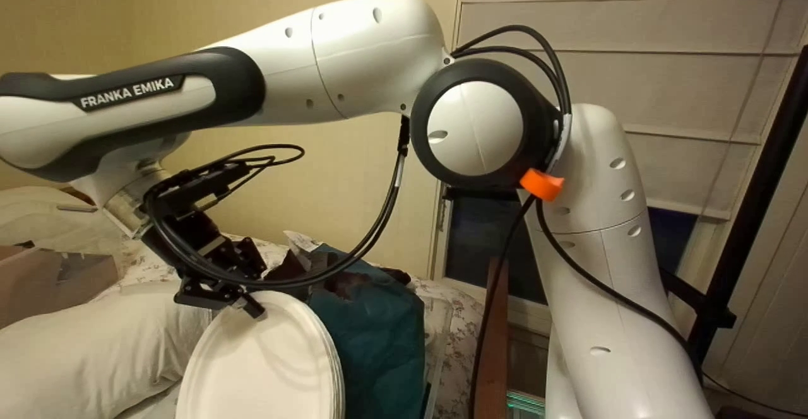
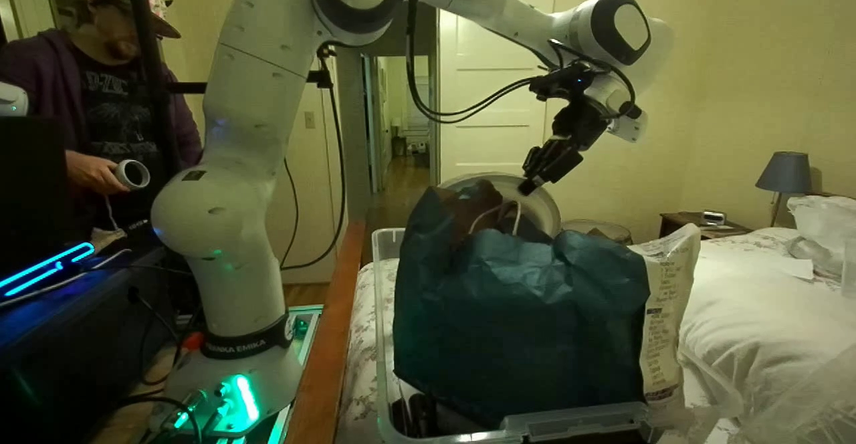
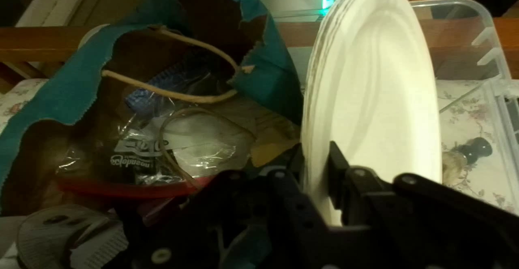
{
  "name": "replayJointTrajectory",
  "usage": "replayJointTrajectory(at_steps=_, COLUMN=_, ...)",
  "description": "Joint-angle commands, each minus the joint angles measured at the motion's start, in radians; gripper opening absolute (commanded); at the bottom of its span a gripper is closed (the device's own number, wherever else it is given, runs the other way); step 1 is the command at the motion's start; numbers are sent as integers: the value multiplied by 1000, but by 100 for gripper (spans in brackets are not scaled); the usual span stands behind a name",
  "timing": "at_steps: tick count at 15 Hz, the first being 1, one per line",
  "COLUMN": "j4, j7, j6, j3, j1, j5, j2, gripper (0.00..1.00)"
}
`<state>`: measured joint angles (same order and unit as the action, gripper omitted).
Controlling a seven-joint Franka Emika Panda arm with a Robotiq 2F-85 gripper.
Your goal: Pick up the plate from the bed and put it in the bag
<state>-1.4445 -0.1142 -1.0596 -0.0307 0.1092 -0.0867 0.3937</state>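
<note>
The plate (image 1: 259,368) is cream-white and stands on edge. Several stacked rims show in the wrist view (image 3: 377,78). My gripper (image 1: 251,288) is shut on its upper rim, one finger on each face, as the wrist view (image 3: 316,159) shows. The teal-green bag (image 2: 515,317) stands upright with a torn, open mouth. In the wrist view the bag (image 3: 52,92) is left of the plate, its handles and contents visible. In an exterior view the plate (image 2: 545,210) is partly hidden behind the bag. The bed (image 2: 358,357) has floral bedding beneath.
A clear plastic bin (image 2: 384,283) stands around the bag's base. A printed white packet (image 2: 665,317) is beside the bag. A pillow (image 1: 113,349) lies near the plate. A wooden bed rail (image 2: 328,337) runs between the arm's base and the bed. A person (image 2: 114,89) stands behind the arm.
</note>
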Motion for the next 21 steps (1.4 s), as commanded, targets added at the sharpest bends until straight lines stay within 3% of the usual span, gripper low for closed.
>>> replayJointTrajectory(at_steps=1, j4=14, j7=67, j6=-25, j3=-45, j1=25, j5=-18, j2=36, gripper=4)
replayJointTrajectory(at_steps=8, j4=22, j7=94, j6=-37, j3=-82, j1=83, j5=-57, j2=123, gripper=4)
replayJointTrajectory(at_steps=9, j4=21, j7=100, j6=-40, j3=-85, j1=87, j5=-60, j2=131, gripper=26)
replayJointTrajectory(at_steps=10, j4=24, j7=109, j6=-38, j3=-88, j1=90, j5=-59, j2=138, gripper=40)
replayJointTrajectory(at_steps=16, j4=47, j7=105, j6=-48, j3=-87, j1=106, j5=-96, j2=49, gripper=80)
replayJointTrajectory(at_steps=19, j4=90, j7=175, j6=54, j3=-90, j1=108, j5=-188, j2=-2, gripper=100)
replayJointTrajectory(at_steps=21, j4=101, j7=234, j6=75, j3=-97, j1=106, j5=-253, j2=-36, gripper=100)
